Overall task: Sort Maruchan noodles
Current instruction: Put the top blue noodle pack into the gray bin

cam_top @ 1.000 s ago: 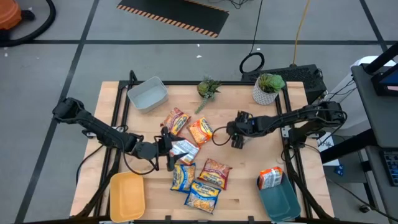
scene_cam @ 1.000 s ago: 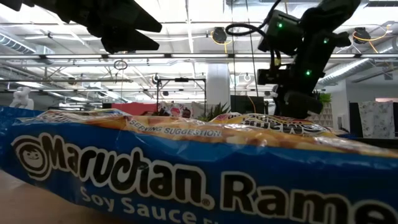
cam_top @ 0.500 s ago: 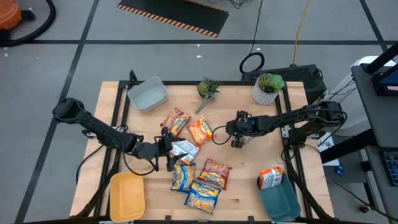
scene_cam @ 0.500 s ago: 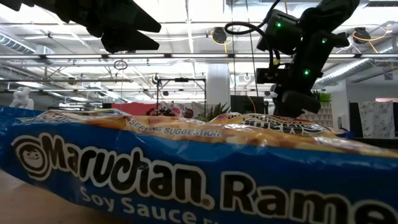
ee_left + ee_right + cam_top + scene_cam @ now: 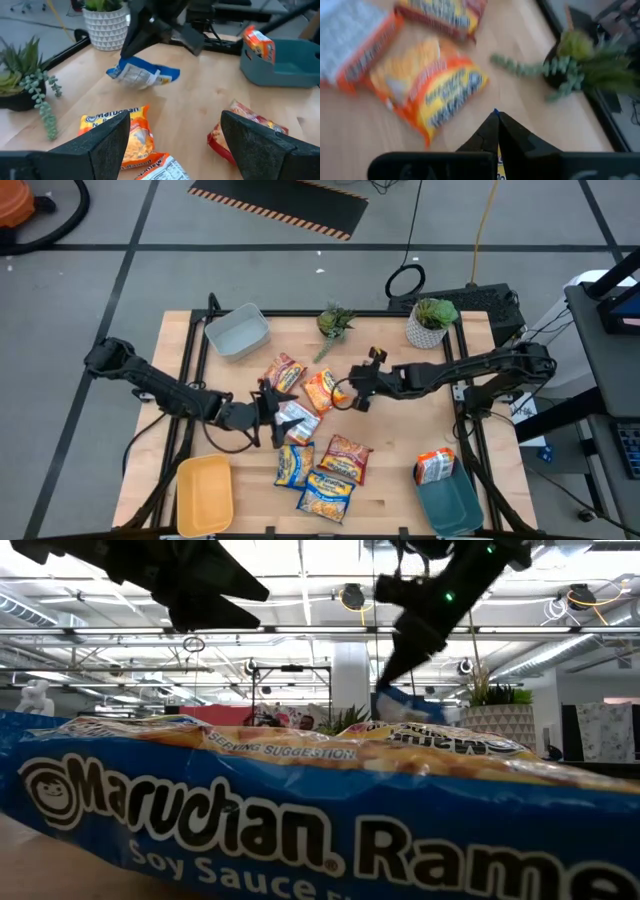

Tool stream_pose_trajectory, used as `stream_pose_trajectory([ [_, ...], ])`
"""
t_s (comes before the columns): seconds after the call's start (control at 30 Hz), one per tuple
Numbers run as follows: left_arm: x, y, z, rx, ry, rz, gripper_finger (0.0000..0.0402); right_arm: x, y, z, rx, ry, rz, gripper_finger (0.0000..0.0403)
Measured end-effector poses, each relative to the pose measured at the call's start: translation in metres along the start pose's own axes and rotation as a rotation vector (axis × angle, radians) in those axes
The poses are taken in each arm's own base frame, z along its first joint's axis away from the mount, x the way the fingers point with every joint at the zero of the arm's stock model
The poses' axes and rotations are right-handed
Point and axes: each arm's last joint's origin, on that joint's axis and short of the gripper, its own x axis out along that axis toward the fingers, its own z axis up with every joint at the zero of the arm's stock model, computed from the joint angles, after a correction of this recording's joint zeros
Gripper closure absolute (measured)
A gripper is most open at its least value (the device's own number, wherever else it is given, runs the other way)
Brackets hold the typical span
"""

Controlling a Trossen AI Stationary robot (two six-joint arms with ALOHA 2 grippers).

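The table (image 5: 400, 455) carries three bins: grey (image 5: 238, 332) at the back left, yellow (image 5: 204, 492) front left, teal (image 5: 450, 502) front right with one orange packet (image 5: 434, 465) propped in it. The other Maruchan noodles (image 5: 312, 440) lie scattered mid-table. The step looks like a pick-up — the right gripper (image 5: 131, 50), fingers pinched on a blue packet (image 5: 142, 75), holds it clear of the wood beside the orange packet (image 5: 322, 390). The left gripper (image 5: 268, 408) hovers spread over the white packet (image 5: 297, 418). Next probably comes carrying the blue one to its bin — which bin I cannot tell
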Motion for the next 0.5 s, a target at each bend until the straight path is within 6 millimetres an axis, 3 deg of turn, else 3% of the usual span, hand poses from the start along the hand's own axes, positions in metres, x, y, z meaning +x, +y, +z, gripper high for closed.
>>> stream_pose_trajectory([
  [0.27, 0.004, 0.007, 0.003, -0.146, -0.014, 0.028, 0.0085, -0.004, 0.004, 0.023, 0.117, -0.215, 0.032, 0.0403],
  [0.5, 0.01, 0.006, -0.002, -0.141, -0.024, 0.078, 0.0085, -0.012, 0.01, 0.036, 0.125, -0.353, 0.06, 0.0403],
])
